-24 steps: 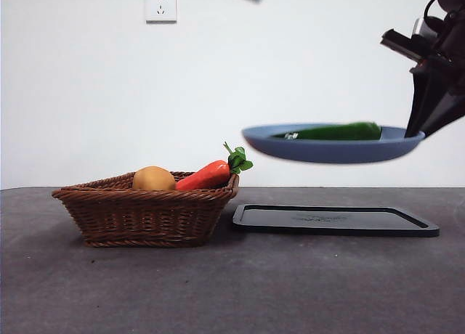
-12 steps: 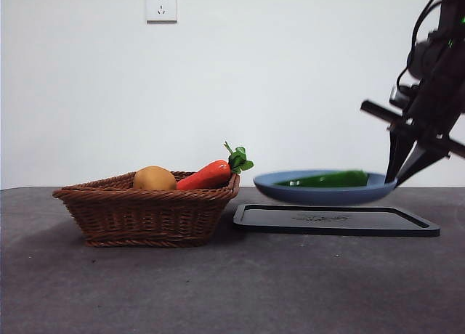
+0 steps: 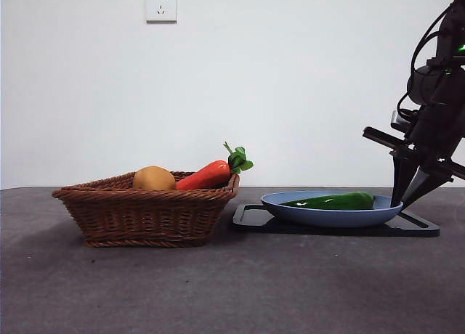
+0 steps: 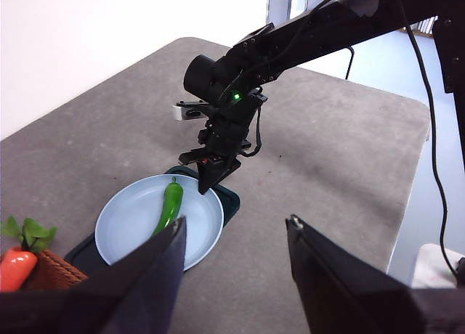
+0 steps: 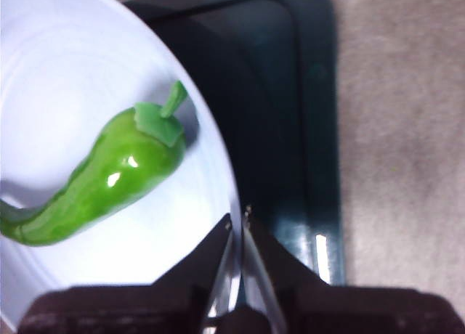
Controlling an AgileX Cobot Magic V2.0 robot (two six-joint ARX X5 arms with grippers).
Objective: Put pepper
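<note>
The dark-green pepper (image 3: pixel 334 201) lies on the blue plate (image 3: pixel 320 217), which rests on the black tray (image 3: pixel 415 226). My right gripper (image 3: pixel 405 201) is shut on the plate's right rim, down at tray level. The right wrist view shows its jaws (image 5: pixel 238 221) pinching the rim of the plate (image 5: pixel 58 94), with the pepper (image 5: pixel 102 181) beside them. My left gripper (image 4: pixel 235 232) is open and empty, high above the table, looking down on the plate (image 4: pixel 131 225), the pepper (image 4: pixel 171 203) and the right gripper (image 4: pixel 211 183).
A wicker basket (image 3: pixel 145 212) stands left of the tray and holds an orange-red carrot (image 3: pixel 207 176) and a round yellow-orange fruit (image 3: pixel 153 178). A wall socket (image 3: pixel 160 5) is on the back wall. The table's far edge lies beyond the tray (image 4: pixel 229 203).
My right gripper has come down and a little left with the plate and pepper. The plate went from the air above the tray to resting on it.
</note>
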